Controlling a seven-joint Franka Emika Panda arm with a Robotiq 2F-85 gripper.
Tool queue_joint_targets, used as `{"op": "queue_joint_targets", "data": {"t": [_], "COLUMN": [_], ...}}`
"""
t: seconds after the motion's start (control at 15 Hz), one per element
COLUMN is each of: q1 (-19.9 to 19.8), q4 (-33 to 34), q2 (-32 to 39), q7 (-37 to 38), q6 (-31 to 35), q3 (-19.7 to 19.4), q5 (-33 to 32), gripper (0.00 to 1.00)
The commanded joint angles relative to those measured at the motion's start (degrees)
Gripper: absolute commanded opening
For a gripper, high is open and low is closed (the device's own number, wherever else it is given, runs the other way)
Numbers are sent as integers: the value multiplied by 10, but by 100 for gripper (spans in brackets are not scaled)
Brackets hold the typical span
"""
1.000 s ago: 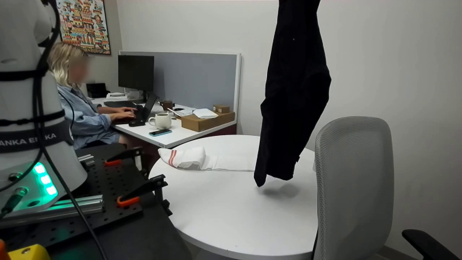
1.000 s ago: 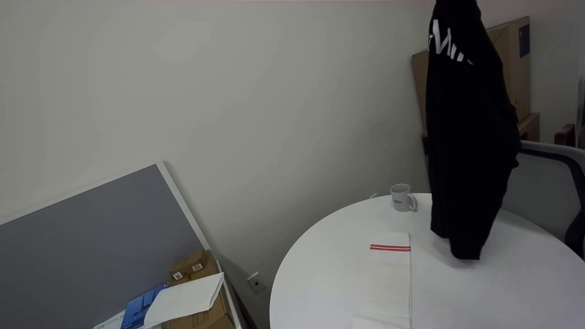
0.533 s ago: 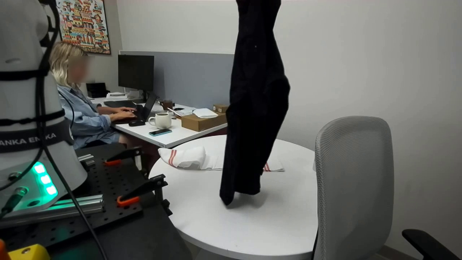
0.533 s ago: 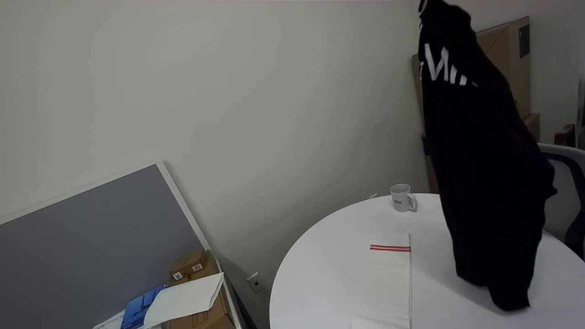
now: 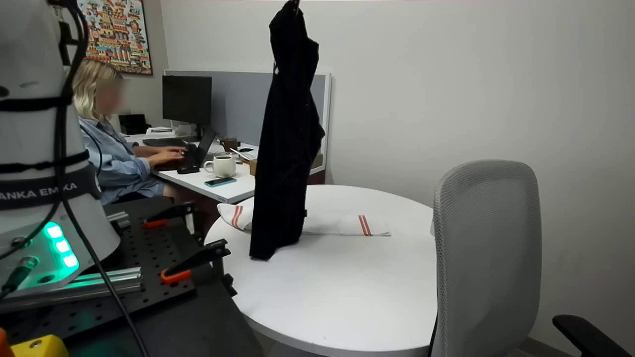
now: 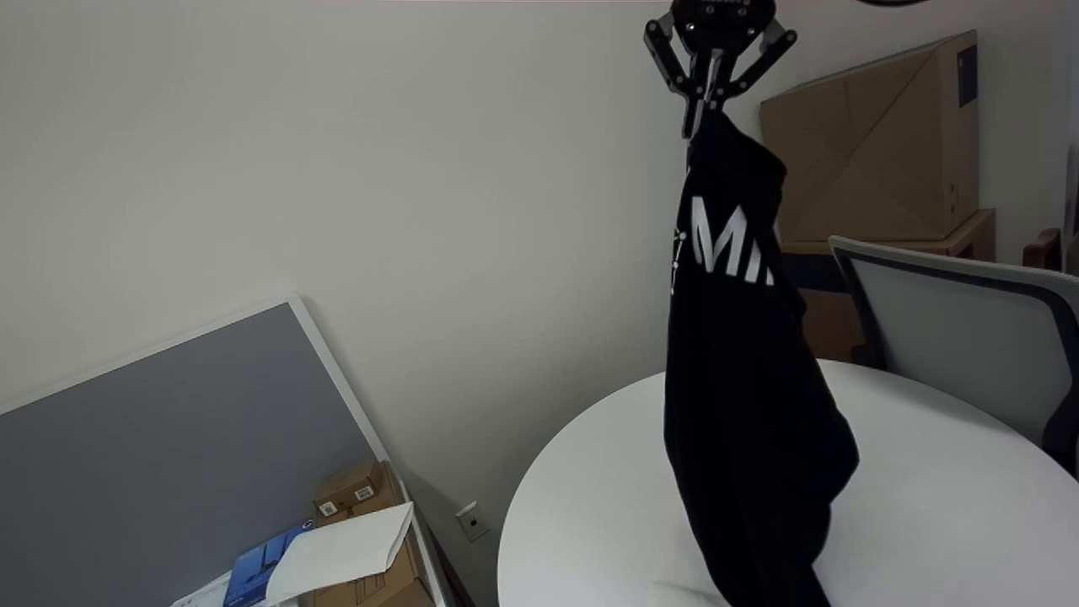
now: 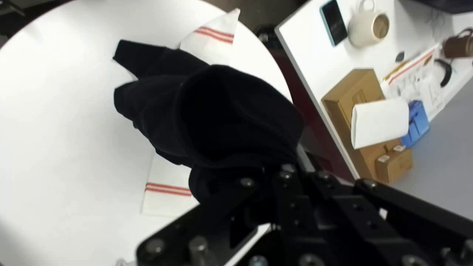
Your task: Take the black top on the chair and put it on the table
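Note:
The black top [image 5: 287, 134] hangs limp and long from my gripper, over the white round table [image 5: 347, 292]. White print shows near its upper end in an exterior view [image 6: 742, 379], where its lower end leaves the frame. I cannot tell whether its hem touches the table. My gripper [image 6: 701, 118] points down, its fingers closed on the top's upper edge. In the wrist view the top [image 7: 166, 96] hangs away from the dark fingers [image 7: 292, 170]. The grey chair [image 5: 488, 248] stands beside the table with nothing on its backrest; it also shows in an exterior view [image 6: 961, 329].
A white towel with red stripes [image 5: 342, 225] lies on the table, partly behind the top. A desk with a monitor [image 5: 187, 99], a white mug [image 5: 223, 166] and cardboard boxes [image 7: 354, 96] adjoins; a person [image 5: 124, 148] sits there. Clamps [image 5: 198, 260] stand at the robot's platform edge.
The black top has moved left in both exterior views, away from the chair and further over the table. In an exterior view my gripper has come down into the frame, still holding it.

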Motion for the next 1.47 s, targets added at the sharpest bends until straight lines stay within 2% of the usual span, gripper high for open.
{"op": "queue_joint_targets", "data": {"t": [0.0, 0.2, 0.4, 0.73, 1.0, 1.4], "q1": [11, 4, -15, -50, -79, -114], "q4": [-39, -67, -83, -76, -71, -8], "q2": [-11, -3, 8, 44, 81, 128], "q7": [-67, -101, -93, -67, -16, 64], "q6": [-69, -124, -119, -70, -29, 88], "q3": [-2, -6, -12, -26, -39, -71], "q5": [19, 6, -12, -41, -95, -125], "gripper": [5, 4, 5, 5, 6, 7]}}
